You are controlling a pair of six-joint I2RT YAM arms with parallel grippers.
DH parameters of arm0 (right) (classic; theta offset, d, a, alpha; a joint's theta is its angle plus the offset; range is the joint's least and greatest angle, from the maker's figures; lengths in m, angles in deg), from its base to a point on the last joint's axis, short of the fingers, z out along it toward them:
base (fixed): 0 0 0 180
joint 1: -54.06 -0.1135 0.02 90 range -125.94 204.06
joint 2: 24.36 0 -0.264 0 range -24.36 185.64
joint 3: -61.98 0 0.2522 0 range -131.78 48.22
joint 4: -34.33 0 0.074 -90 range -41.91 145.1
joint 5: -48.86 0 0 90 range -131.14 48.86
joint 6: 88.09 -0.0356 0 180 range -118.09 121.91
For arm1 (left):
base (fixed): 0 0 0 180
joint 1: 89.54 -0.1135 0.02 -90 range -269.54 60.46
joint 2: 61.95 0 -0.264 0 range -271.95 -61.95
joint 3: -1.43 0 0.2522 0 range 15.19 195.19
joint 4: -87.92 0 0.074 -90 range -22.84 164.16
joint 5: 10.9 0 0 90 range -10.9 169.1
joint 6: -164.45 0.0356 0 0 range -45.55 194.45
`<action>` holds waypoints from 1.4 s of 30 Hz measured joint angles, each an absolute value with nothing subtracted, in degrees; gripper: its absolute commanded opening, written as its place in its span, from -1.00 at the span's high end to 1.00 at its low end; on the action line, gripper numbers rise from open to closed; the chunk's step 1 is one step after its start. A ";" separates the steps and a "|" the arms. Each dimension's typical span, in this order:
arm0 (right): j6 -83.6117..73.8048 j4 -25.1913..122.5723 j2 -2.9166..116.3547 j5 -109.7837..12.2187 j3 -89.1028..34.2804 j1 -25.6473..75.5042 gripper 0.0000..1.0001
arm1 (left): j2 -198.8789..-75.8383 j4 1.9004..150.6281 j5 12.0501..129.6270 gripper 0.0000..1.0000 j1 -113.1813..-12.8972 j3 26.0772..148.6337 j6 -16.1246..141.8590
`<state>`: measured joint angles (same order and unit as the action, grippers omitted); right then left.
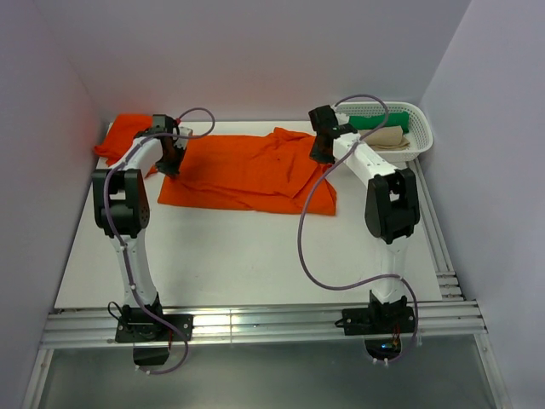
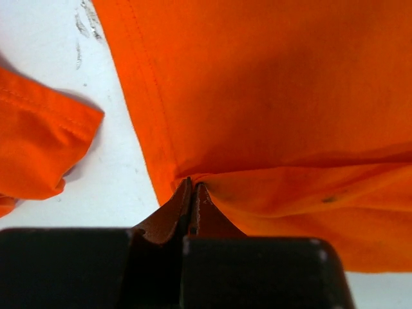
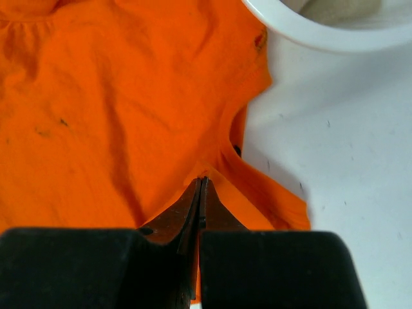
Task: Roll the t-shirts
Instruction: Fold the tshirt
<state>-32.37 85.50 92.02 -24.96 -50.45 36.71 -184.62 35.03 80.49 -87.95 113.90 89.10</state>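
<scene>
A bright orange t-shirt (image 1: 255, 175) lies spread flat across the middle of the white table. My left gripper (image 1: 170, 162) is at its left edge. In the left wrist view the left gripper (image 2: 193, 185) is shut, pinching the hem of the t-shirt (image 2: 270, 96), and folds of cloth run to its tips. My right gripper (image 1: 322, 153) is at the shirt's far right side, by a sleeve. In the right wrist view it (image 3: 203, 180) is shut, with a small ridge of the t-shirt (image 3: 116, 116) nipped at its tips. A second orange t-shirt (image 1: 123, 136) lies crumpled at the far left.
A white mesh basket (image 1: 419, 136) stands at the back right with green and beige cloth inside; its rim (image 3: 302, 29) shows close to the right gripper. Walls enclose the table on three sides. An edge of the second orange shirt (image 2: 38, 148) lies just left of the left gripper.
</scene>
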 measured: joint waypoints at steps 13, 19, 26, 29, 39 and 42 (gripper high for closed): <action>-29.03 84.93 99.10 -26.14 -58.52 37.21 1.00 | -187.07 34.70 85.49 0.99 -87.63 114.58 86.46; -28.68 83.84 99.12 -26.42 -58.52 38.18 1.00 | -187.07 33.91 87.15 0.99 -87.63 115.04 85.47; -28.42 81.48 99.77 -26.92 -58.52 38.77 1.00 | -187.07 33.60 88.95 0.99 -87.63 115.63 85.06; -28.22 80.65 100.67 -27.32 -58.54 38.83 1.00 | -187.31 32.23 89.60 0.98 -87.63 117.07 84.71; -26.71 78.18 102.29 -28.96 -59.94 38.92 0.92 | -189.11 31.53 90.54 0.25 -87.63 120.88 83.64; -26.34 77.79 103.36 -29.92 -62.17 38.96 0.53 | -190.11 31.42 90.59 -0.08 -87.63 120.94 83.33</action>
